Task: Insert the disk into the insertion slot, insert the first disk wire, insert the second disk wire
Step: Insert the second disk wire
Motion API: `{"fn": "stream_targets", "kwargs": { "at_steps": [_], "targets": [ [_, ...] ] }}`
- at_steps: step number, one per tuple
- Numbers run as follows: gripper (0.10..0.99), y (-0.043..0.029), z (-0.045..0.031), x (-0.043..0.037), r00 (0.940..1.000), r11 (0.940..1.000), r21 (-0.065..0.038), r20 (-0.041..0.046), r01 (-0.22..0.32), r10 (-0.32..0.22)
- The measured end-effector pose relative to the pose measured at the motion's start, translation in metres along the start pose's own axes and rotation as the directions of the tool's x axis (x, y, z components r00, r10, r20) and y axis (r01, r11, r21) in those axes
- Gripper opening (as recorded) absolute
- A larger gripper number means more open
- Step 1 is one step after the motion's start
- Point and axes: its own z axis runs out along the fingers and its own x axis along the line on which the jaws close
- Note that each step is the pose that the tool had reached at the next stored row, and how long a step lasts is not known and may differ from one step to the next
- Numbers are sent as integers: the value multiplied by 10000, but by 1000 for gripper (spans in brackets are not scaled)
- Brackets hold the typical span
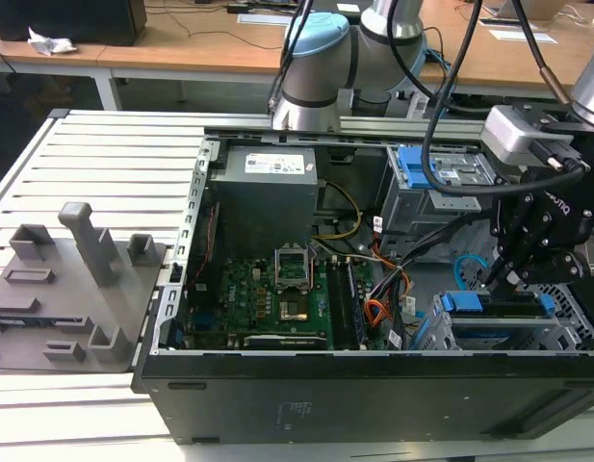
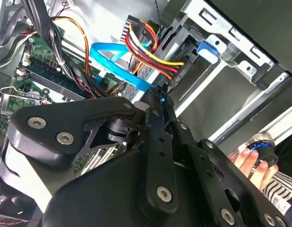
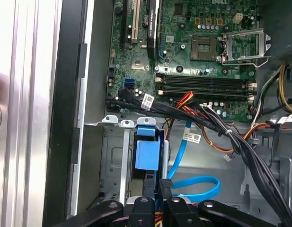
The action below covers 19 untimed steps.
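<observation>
Exterior view frames an open computer case [image 1: 374,385] lying on a slatted metal desk [image 1: 104,154], with the robot arm [image 1: 321,67] rising at the upper middle of the frame. The black claw [image 1: 499,274] hangs at the right side of the frame, just above the insertion slot [image 1: 566,332], a grey metal cage in the lower right corner of the case. The disk [image 1: 494,310] sits in that cage, its blue caddy edge showing along the top. A light blue cable [image 1: 463,269] curves just left of the claw, and a green motherboard [image 1: 268,298] lies in the middle of the case. A grey tray of moulded fixtures [image 1: 65,289] rests on the desk at the left of the frame. Second wrist view shows the claw [image 2: 157,101] with its 2 thin fingertips [image 2: 154,94] pressed together on a small dark plug at the end of the blue cable [image 2: 117,66], close to a bundle of red, yellow and orange wires [image 2: 146,45]. A hand [image 2: 252,163] shows at the lower right of that frame. First wrist view has the claw [image 3: 163,187] at the bottom middle, pinching the same cable [image 3: 202,187], with the blue caddy tab [image 3: 148,151] of the disk just above it in the cage [image 3: 112,161].
</observation>
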Motion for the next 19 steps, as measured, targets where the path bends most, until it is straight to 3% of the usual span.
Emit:
{"fn": "stream_targets", "kwargs": {
  "at_steps": [7,11,19],
  "targets": [
    [161,-19,43,42,10000,10000,-5,86,-33,33],
    [161,-30,69,88,9996,10000,-1,287,-39,39],
    [173,-30,89,95,9996,10000,-1,290,-40,40]
  ]
}}
